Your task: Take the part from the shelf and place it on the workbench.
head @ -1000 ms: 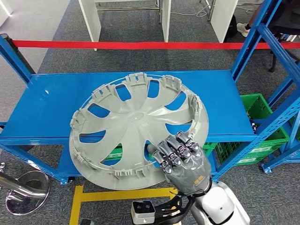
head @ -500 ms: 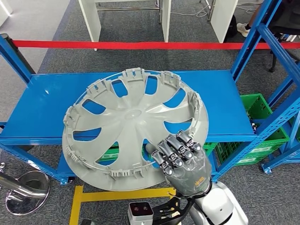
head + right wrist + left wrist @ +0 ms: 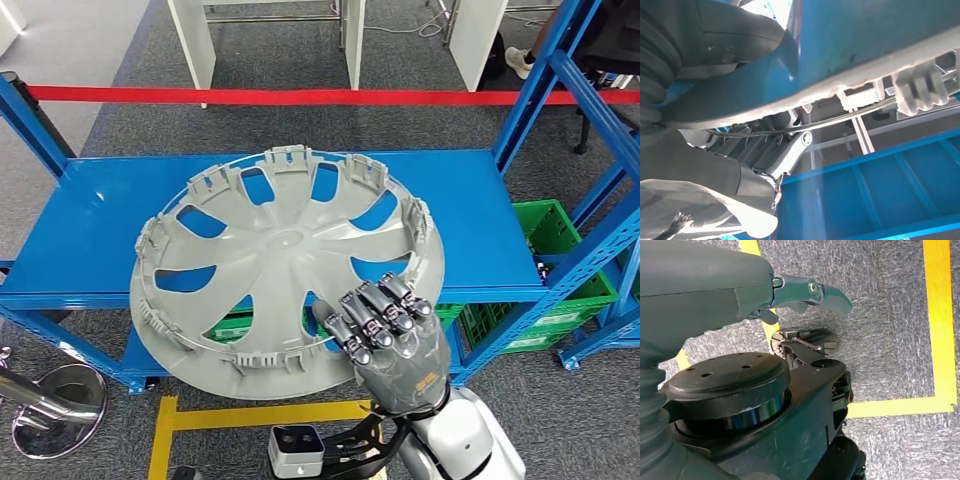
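A large grey plastic wheel cover (image 3: 279, 260) with curved spokes and clips around its rim hangs tilted over the blue shelf board (image 3: 90, 230), its near edge out past the shelf front. My right hand (image 3: 389, 335) grips that near rim at the lower right, fingers curled over the top face. From the right wrist view the cover's underside (image 3: 866, 40) lies close above the dark fingers (image 3: 753, 145). My left hand (image 3: 806, 290) hangs by my body over the grey carpet, fingers stretched out and holding nothing.
Blue shelf uprights (image 3: 596, 110) rise at the right, with green crates (image 3: 558, 270) low behind them. A red barrier tape (image 3: 302, 97) runs across behind the shelf, white table legs (image 3: 196, 40) beyond it. Yellow floor lines (image 3: 226, 412) mark the carpet at my feet.
The wheel cover has swung left and slightly away from me in my right hand, its left edge now further left. The hand has shifted slightly.
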`<action>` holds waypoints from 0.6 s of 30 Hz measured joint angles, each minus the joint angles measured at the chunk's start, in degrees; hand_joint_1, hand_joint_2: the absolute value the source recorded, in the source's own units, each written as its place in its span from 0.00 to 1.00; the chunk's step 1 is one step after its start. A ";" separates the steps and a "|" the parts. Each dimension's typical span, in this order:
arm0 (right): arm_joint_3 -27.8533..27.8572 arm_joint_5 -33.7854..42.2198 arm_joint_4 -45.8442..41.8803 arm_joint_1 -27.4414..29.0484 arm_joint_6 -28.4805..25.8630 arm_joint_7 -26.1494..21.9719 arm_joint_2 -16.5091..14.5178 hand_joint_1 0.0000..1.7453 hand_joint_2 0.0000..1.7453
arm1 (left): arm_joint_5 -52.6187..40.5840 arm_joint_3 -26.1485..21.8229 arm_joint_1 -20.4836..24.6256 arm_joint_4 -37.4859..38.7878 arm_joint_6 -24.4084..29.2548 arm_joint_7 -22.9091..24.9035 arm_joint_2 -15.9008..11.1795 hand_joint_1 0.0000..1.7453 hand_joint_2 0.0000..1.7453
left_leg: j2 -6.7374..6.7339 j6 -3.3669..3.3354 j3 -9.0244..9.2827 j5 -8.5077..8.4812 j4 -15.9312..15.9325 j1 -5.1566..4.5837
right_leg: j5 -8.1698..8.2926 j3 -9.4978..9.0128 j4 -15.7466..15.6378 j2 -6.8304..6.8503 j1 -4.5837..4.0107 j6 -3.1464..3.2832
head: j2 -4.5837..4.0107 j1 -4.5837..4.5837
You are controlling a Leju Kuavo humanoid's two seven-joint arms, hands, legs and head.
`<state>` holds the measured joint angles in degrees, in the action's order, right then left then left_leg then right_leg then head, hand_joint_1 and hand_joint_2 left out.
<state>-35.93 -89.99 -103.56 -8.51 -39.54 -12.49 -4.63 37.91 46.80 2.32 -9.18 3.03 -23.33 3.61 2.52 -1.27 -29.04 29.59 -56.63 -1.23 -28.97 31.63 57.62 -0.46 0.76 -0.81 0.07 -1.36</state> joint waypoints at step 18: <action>0.34 0.00 -0.25 -0.17 0.00 -3.00 0.00 1.00 1.00 | -1.07 1.33 0.32 0.00 1.35 2.35 -1.10 0.00 1.00 | 0.00 -0.14 -0.12 0.09 -0.37 -0.09 | 0.08 0.00 -0.02 0.01 0.10 -0.12 | 0.00 -0.01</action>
<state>-35.59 -89.98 -103.81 -8.67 -39.54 -15.49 -4.63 36.83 48.13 2.64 -9.18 4.38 -20.98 2.51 2.52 -1.41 -29.16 29.68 -57.01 -1.32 -28.90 31.63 57.60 -0.45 0.86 -0.94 0.07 -1.36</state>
